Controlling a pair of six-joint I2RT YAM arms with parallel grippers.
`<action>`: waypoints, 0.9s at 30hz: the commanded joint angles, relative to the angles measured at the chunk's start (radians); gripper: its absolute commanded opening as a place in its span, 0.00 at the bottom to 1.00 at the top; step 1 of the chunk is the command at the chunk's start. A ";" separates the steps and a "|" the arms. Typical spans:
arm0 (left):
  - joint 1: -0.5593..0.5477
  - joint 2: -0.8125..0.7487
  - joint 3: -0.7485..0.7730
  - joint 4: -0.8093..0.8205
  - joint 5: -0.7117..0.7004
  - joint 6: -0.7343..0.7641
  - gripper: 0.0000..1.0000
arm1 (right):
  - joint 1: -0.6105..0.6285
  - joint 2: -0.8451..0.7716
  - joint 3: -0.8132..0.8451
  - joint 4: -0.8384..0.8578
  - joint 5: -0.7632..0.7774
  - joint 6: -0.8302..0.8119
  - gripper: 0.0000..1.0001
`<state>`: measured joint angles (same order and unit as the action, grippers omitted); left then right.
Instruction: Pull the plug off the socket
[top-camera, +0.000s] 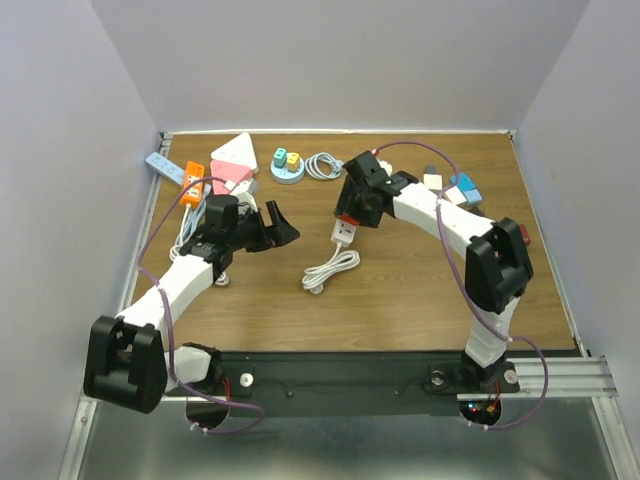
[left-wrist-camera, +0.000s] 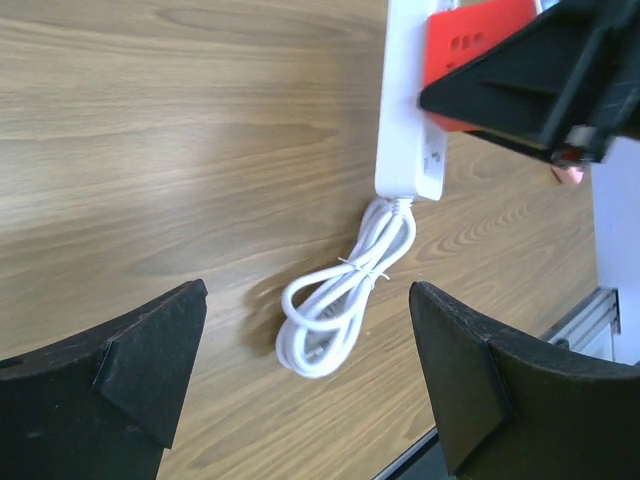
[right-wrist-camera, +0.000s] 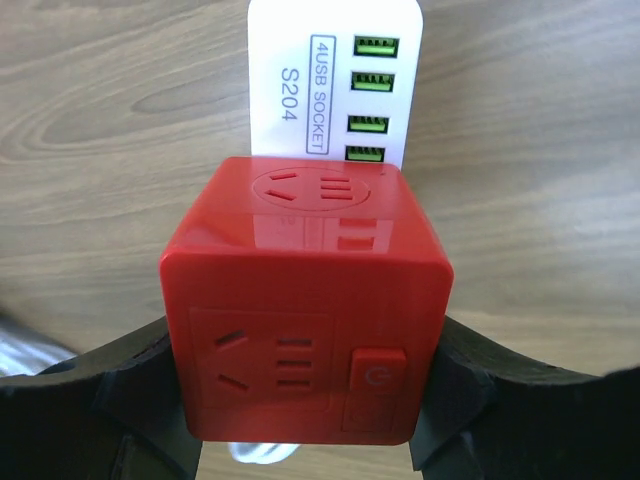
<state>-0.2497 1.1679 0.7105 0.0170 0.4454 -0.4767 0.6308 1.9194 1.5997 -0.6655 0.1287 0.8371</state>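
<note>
The strip (right-wrist-camera: 335, 90) bore a boxed label, "4USB SOCKET", with "S204" just beside it at nine o'clock, both printed sideways. The cube (right-wrist-camera: 305, 310) carried a power sign on its button (right-wrist-camera: 377, 375), on the right of its near face.

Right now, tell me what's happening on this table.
The right gripper is clamped on both sides of the red cube plug, which sits on the white USB socket strip. Whether its pins have come free cannot be seen. The left gripper is open and holds nothing, hovering above the table and facing the strip's coiled cord. The pull is set up, but the plug is not clearly off.
</note>
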 joint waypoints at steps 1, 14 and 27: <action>-0.107 0.064 0.018 0.124 -0.023 -0.034 0.94 | 0.021 -0.149 -0.105 0.128 -0.058 0.120 0.00; -0.318 0.301 0.090 0.339 -0.108 -0.092 0.99 | 0.020 -0.255 -0.244 0.185 -0.116 0.203 0.00; -0.352 0.388 0.043 0.442 -0.091 -0.082 0.70 | 0.020 -0.266 -0.224 0.188 -0.205 0.221 0.00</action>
<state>-0.5968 1.5627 0.7757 0.3691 0.3557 -0.5648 0.6437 1.7264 1.3415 -0.5591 -0.0132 1.0298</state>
